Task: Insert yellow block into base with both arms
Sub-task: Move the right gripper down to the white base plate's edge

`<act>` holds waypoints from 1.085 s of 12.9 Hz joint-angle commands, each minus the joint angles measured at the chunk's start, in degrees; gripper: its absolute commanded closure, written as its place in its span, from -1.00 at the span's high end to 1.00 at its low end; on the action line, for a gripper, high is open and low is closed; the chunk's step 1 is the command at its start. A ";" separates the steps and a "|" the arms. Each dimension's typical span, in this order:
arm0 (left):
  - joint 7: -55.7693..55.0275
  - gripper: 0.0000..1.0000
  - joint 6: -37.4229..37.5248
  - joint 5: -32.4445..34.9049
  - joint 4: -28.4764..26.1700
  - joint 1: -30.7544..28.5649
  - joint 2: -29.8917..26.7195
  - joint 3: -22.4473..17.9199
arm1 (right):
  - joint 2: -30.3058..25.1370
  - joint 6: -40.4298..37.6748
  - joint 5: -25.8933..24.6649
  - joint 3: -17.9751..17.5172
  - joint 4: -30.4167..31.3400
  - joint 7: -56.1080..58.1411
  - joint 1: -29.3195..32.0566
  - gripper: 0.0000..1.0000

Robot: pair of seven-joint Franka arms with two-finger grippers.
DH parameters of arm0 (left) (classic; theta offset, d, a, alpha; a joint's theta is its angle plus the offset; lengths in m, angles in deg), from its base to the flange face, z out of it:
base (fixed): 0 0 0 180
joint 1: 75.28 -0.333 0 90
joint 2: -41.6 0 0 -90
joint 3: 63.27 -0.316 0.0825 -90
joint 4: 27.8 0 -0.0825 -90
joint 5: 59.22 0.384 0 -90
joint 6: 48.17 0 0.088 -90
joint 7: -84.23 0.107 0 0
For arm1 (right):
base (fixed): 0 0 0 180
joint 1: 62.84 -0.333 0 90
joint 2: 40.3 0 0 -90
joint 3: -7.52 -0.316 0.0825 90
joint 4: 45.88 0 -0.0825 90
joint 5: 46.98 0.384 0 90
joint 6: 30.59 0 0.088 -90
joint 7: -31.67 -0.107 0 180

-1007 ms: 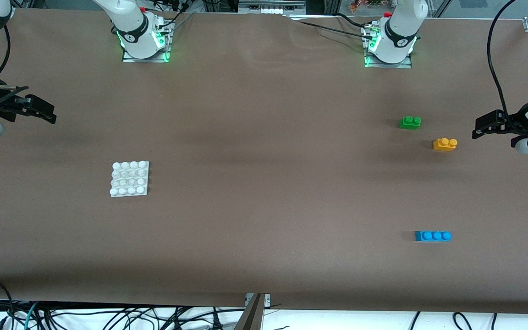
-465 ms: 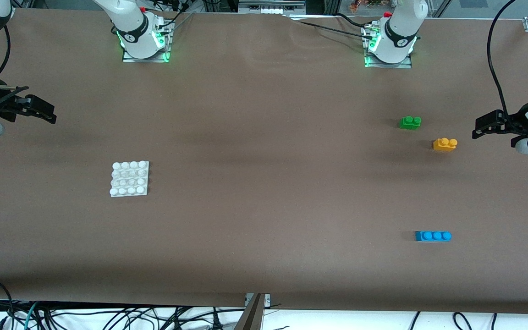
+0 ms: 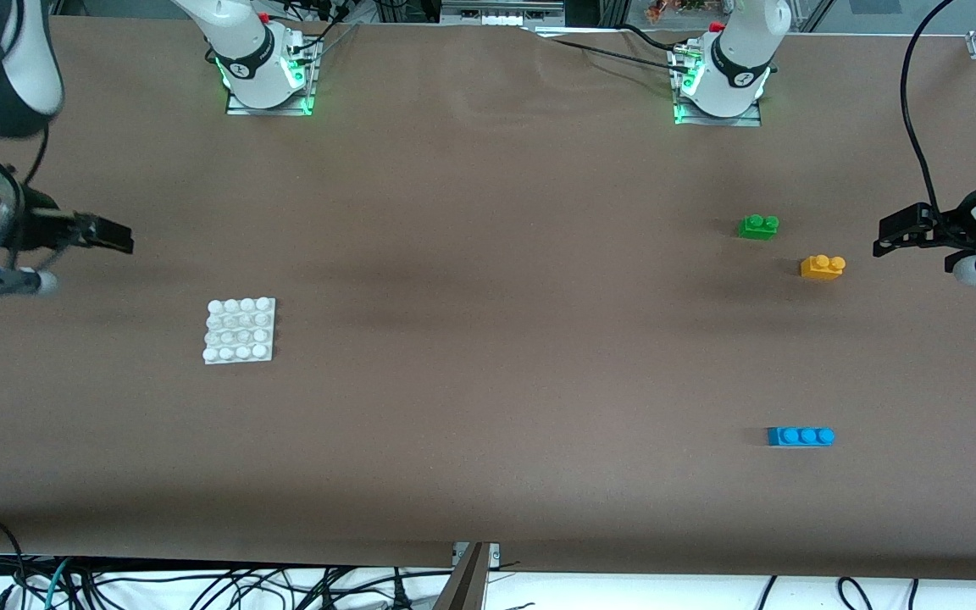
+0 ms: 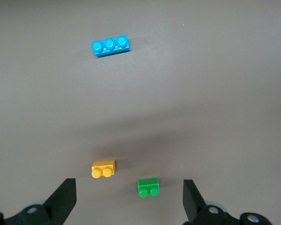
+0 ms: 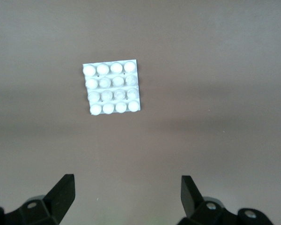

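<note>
Item one, the yellow block (image 3: pixel 823 267): I see it lying on the brown table (image 3: pixel 488 339) toward the left arm's end, studs up, touching nothing; in the left wrist view it sits at (image 4: pixel 103 168), free of any finger.

Item two, the green brick (image 3: pixel 758 226): near the yellow block, a little farther from the front camera and apart from it; two studs on top.

Item three, the blue brick (image 3: pixel 801 436): three studs in a row; well apart from the other two and nearer to the front camera.

Item four, the base (image 3: pixel 239 330): a white square plate with a four-by-four grid of studs, flat on the table toward the right arm's end, well apart from all three bricks; nothing is set on it.

Item five, the left gripper (image 3: pixel 899 233): I have it hanging over the table's edge at the left arm's end, near the yellow block; fingers spread apart, holding nothing.

Item six, the right gripper (image 3: pixel 102 235): over the table at the right arm's end, near the base; fingers (image 5: pixel 61 194) spread wide, nothing between them.
</note>
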 commanded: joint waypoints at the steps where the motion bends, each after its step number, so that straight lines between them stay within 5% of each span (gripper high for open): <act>1: 1.19 1.00 1.26 0.08 1.93 -0.13 0.81 -0.08 | 7.20 6.65 0.40 0.05 -0.29 0.85 0.75 1.00; 7: 1.19 1.00 1.26 0.08 1.93 -0.13 0.81 0.00 | 10.38 33.90 0.84 0.05 15.43 0.85 1.28 1.00; 14: 1.11 1.00 1.26 0.08 1.93 -0.04 0.81 0.00 | 15.13 45.45 2.58 -0.48 19.93 0.76 1.28 1.00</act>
